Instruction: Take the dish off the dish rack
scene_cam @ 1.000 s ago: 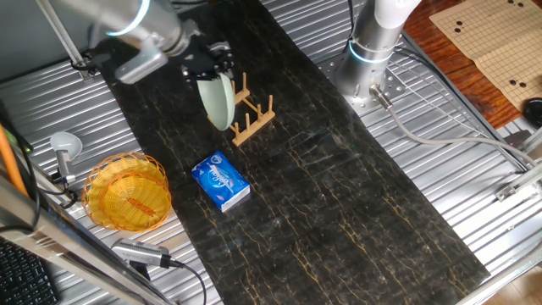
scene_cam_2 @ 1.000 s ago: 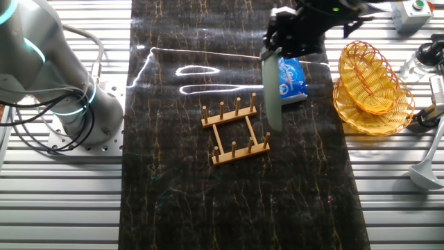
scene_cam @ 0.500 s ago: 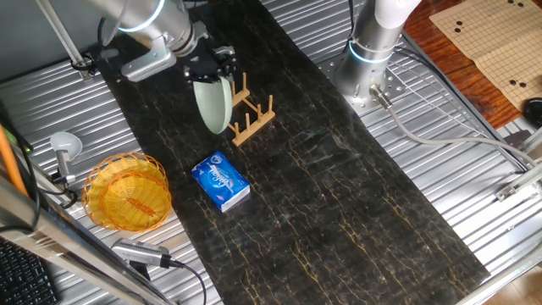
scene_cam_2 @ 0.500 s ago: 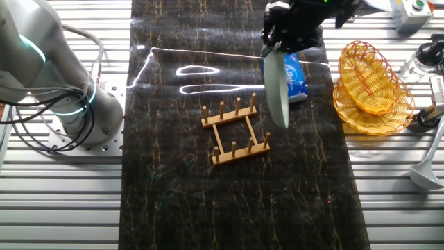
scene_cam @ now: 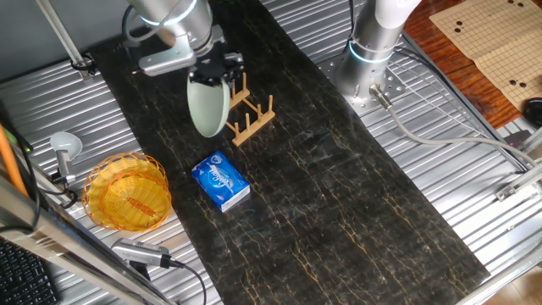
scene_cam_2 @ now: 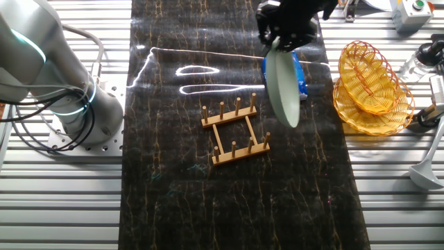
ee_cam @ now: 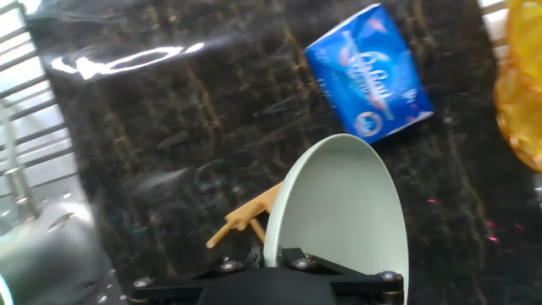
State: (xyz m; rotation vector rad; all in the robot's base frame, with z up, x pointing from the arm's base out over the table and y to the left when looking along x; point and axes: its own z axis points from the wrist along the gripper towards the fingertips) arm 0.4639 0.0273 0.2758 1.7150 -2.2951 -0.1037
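Observation:
The pale mint-green dish (scene_cam: 207, 105) hangs on edge in the air, gripped at its top rim by my gripper (scene_cam: 217, 68). It is clear of the wooden dish rack (scene_cam: 249, 114), which stands empty on the dark mat. In the other fixed view the dish (scene_cam_2: 283, 87) hangs right of and above the rack (scene_cam_2: 236, 130), with the gripper (scene_cam_2: 277, 43) shut on its rim. In the hand view the dish (ee_cam: 343, 216) fills the lower middle, clamped by the gripper (ee_cam: 273, 252), with a piece of the rack (ee_cam: 246, 219) showing beside it.
A blue tissue pack (scene_cam: 220, 181) lies on the mat near the dish; it also shows in the hand view (ee_cam: 369, 74). A yellow-orange woven basket (scene_cam: 128, 191) sits off the mat's edge. My own arm's base (scene_cam: 370, 51) stands to one side of the rack.
The gripper has moved sideways and tilted with the dish, so the dish now hangs turned more face-on, farther off the rack. The rack has stayed still.

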